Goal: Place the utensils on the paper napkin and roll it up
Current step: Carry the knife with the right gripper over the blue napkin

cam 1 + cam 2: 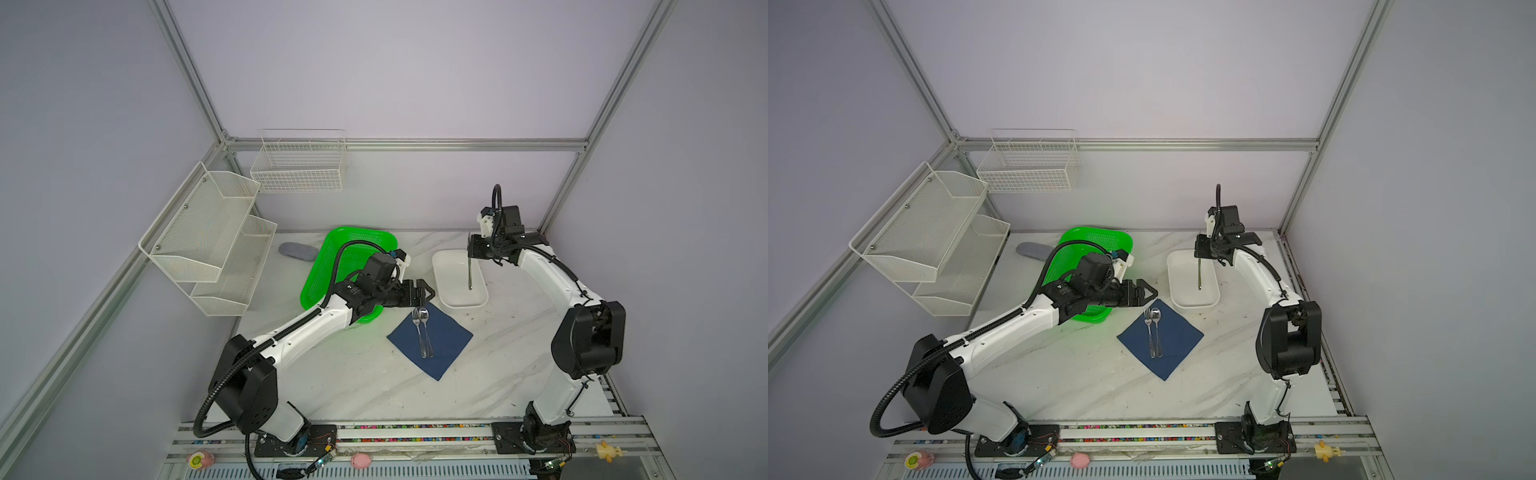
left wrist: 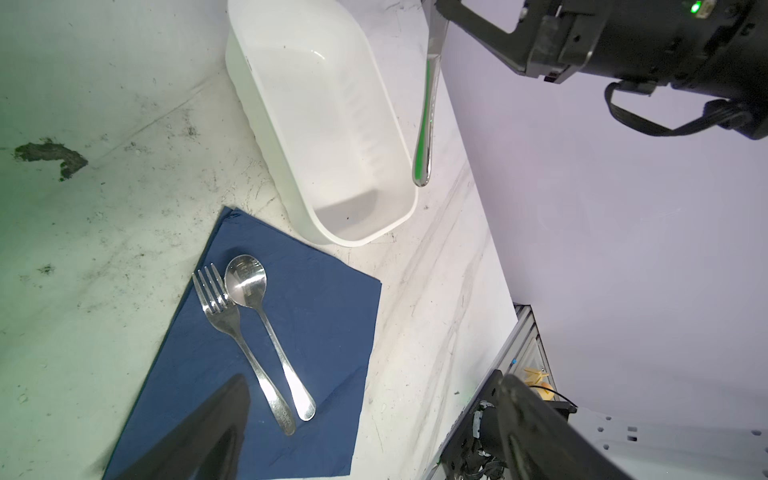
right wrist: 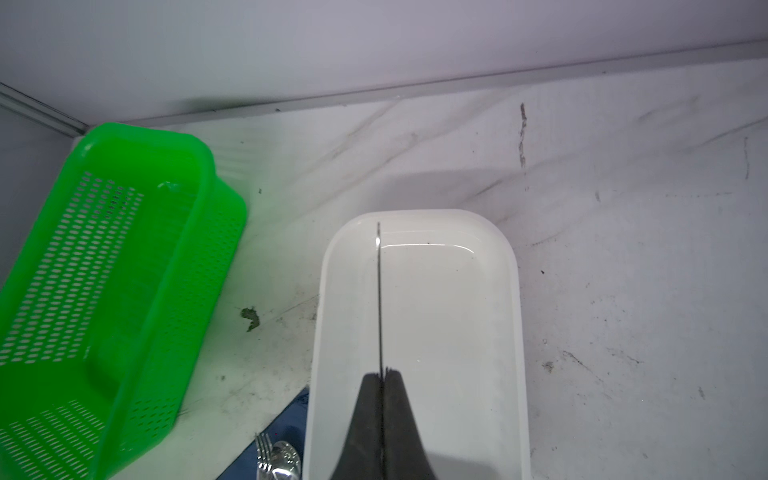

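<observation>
The navy paper napkin (image 1: pixel 444 347) (image 1: pixel 1177 343) lies flat on the marble table as a diamond. A fork (image 1: pixel 417 328) and a spoon (image 1: pixel 425 318) lie side by side on it, heads toward the back; the left wrist view shows the fork (image 2: pixel 232 328), spoon (image 2: pixel 249 282) and napkin (image 2: pixel 324 311). My left gripper (image 1: pixel 430 291) (image 1: pixel 1152 293) (image 2: pixel 372 380) hovers open by the napkin's far corner, holding nothing. My right gripper (image 1: pixel 469 249) (image 1: pixel 1198 249) (image 3: pixel 381 374) is shut on the knife (image 1: pixel 470 272) (image 2: pixel 426 124) (image 3: pixel 379 299), which hangs handle-down over the white tray.
The white tray (image 1: pixel 437 270) (image 3: pixel 515 332) sits just behind the napkin. The green basket (image 1: pixel 328 257) (image 3: pixel 124 249) stands at the back left, partly under my left arm. White wire racks (image 1: pixel 216 241) hang on the left wall. A grey oval object (image 1: pixel 296 251) lies near the basket.
</observation>
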